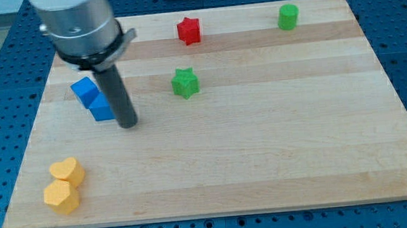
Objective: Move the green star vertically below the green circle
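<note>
— So, where's the green star (184, 83)?
— Mid-worktop (265, 160), well left of the green circle (287, 16). No claw shows; my tip (128, 124) sits beside the blue blocks (92, 98), far left for pushing rightward.

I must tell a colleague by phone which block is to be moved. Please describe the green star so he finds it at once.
Start from the pale wooden board. In its upper half, a little left of centre, lies the green star-shaped block, below the red star-shaped block and right of my tip. The only other green piece, the green round block, has no points.
</note>
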Available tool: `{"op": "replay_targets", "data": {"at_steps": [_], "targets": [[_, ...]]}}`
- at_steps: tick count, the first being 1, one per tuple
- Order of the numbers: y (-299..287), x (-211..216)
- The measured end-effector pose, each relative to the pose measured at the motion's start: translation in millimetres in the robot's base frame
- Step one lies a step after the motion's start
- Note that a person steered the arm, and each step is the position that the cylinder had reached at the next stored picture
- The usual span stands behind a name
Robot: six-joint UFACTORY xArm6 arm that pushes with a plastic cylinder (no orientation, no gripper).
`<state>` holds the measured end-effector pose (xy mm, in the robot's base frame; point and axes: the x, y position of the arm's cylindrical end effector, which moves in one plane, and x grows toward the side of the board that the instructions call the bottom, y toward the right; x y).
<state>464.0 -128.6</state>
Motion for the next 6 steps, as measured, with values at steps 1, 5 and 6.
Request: {"op": "replay_targets", "data": {"at_steps": [1, 5, 6], "targets": [[-2.7, -10.8], [154.5, -75.4], [143.7, -71.8]]}}
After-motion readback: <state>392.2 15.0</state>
